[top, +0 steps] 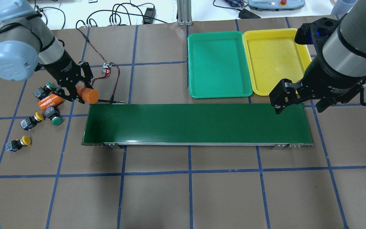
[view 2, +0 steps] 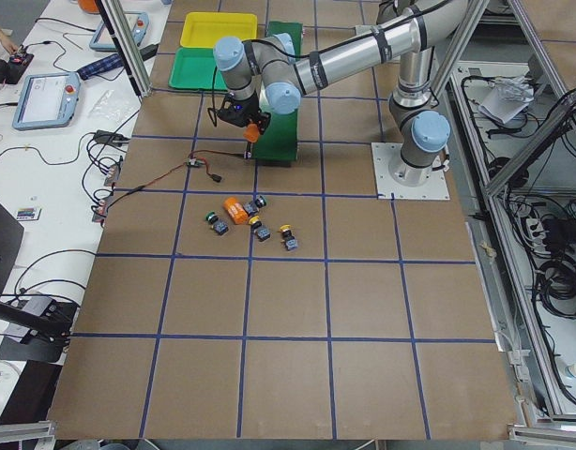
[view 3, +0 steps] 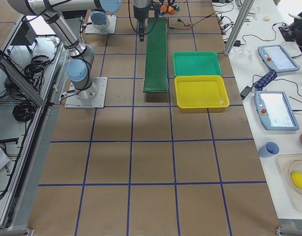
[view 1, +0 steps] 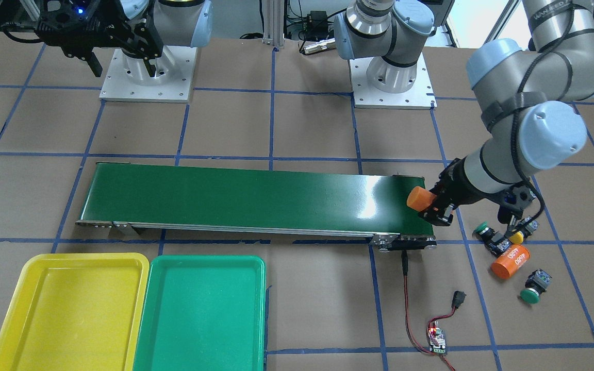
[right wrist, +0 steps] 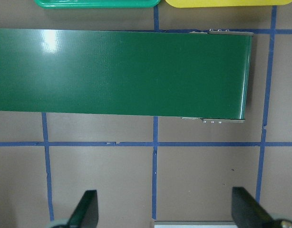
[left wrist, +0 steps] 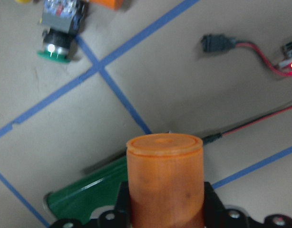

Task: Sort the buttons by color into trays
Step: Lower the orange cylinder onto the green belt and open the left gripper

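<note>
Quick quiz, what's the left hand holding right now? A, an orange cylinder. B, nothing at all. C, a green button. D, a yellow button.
A: the left hand is shut on an orange cylinder, which fills the bottom of the left wrist view between the fingers.

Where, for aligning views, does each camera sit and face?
Front-facing: across the table, facing the bases; left gripper grips orange cylinder.
Overhead: behind the robot, looking down; right gripper open.
Exterior left: left table end; left arm near.
Exterior right: opposite end; right arm near.
Left wrist: down past the cylinder.
Right wrist: down onto conveyor; fingertips show.
Shared: first two show green tray, yellow tray.
</note>
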